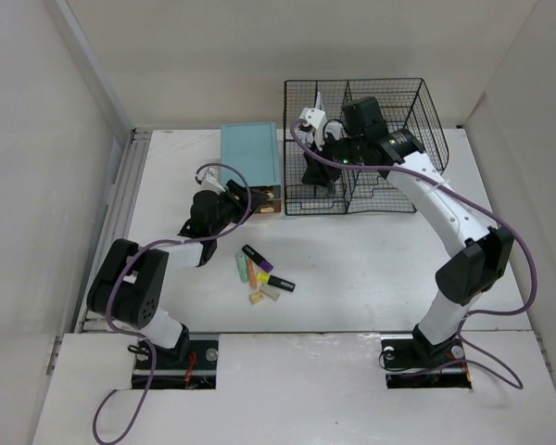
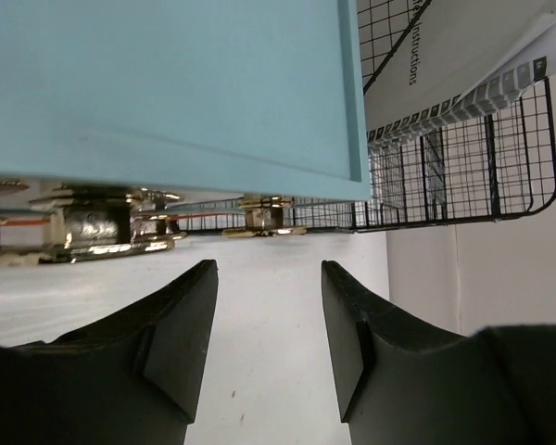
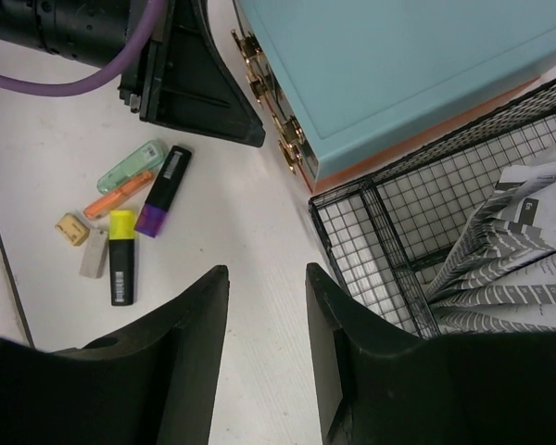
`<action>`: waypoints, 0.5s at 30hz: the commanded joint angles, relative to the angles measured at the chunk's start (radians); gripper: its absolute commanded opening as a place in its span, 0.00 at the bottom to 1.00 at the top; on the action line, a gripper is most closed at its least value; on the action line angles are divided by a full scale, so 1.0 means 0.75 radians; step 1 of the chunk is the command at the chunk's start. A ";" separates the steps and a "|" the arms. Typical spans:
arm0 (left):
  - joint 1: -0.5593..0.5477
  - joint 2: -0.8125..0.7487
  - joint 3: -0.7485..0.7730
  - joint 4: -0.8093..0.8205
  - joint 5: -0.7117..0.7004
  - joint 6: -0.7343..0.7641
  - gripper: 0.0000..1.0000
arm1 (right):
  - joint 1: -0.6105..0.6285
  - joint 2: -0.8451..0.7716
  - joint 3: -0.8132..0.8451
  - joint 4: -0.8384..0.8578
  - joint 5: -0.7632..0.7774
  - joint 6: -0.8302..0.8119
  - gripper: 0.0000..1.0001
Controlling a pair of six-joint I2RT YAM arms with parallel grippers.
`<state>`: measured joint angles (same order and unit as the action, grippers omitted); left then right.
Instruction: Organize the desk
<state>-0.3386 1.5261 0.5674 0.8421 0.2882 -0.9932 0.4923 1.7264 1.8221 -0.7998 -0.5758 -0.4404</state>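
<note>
the desk (image 1: 371, 269) fills the view under both arms, with a teal drawer box (image 1: 250, 153) at its far side, a wire rack (image 1: 398, 102) beside that, and loose highlighters (image 3: 134, 209) near the middle.

left gripper (image 2: 269, 269): jaws spread, nothing between them, facing the brass handles (image 2: 97, 222) on the box front, close but apart.

right gripper (image 3: 267, 273): jaws spread, empty, hanging above the near corner of the rack, which holds papers (image 3: 519, 250).

judgement: the step in hand appears to be opening a drawer to put away the highlighters.

recommendations: centre one handle between the left fingers before closing. pull straight back along the desk, level, since a skewed pull may drag the whole box. keep the elbow off the highlighters behind it.
</note>
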 commanded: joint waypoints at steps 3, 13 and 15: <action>0.006 0.060 0.086 0.129 0.045 -0.032 0.44 | 0.006 -0.052 0.002 0.058 -0.040 0.012 0.44; 0.006 0.146 0.135 0.141 0.008 -0.032 0.43 | -0.006 -0.052 -0.010 0.058 -0.065 0.012 0.44; 0.006 0.158 0.147 0.141 0.008 -0.032 0.41 | -0.006 -0.052 -0.010 0.058 -0.065 0.012 0.44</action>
<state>-0.3386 1.6318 0.6231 0.8833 0.3061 -1.0229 0.4919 1.7264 1.8156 -0.7990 -0.5884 -0.4400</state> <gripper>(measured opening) 0.414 0.444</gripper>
